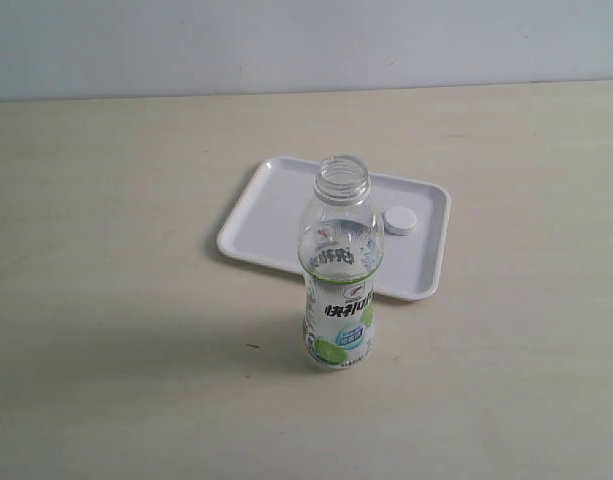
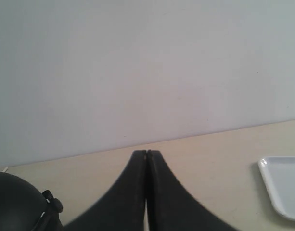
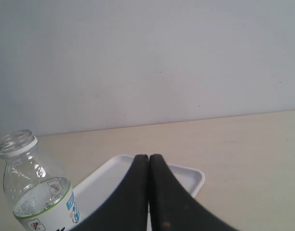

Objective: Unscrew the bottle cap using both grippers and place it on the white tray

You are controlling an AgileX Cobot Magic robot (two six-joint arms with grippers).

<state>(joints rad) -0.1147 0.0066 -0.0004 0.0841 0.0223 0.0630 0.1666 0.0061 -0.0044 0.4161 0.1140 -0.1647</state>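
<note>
The bottle (image 1: 340, 270) stands upright on the counter (image 1: 106, 300) with its neck open, just in front of the white tray (image 1: 276, 210). The bottle cap (image 1: 400, 221) lies on the white tray, apart from the bottle. The left gripper (image 2: 147, 153) has its fingers (image 2: 130, 192) pressed together on nothing, and the right gripper (image 3: 148, 157) also.

We see the bottle (image 1: 338, 275) standing upright on the pale table (image 1: 106, 330), its neck open and the threads bare. The white tray (image 1: 271, 215) lies at twelve o'clock from the bottle's base, set slightly askew. The bottle's upper half overlaps the tray's near rim in our line of sight. The bottle cap (image 1: 399, 221) rests flat on the tray, at about one o'clock from the bottle's base and clear of it. A plain light wall (image 1: 286, 40) runs along the table's far edge.
</note>
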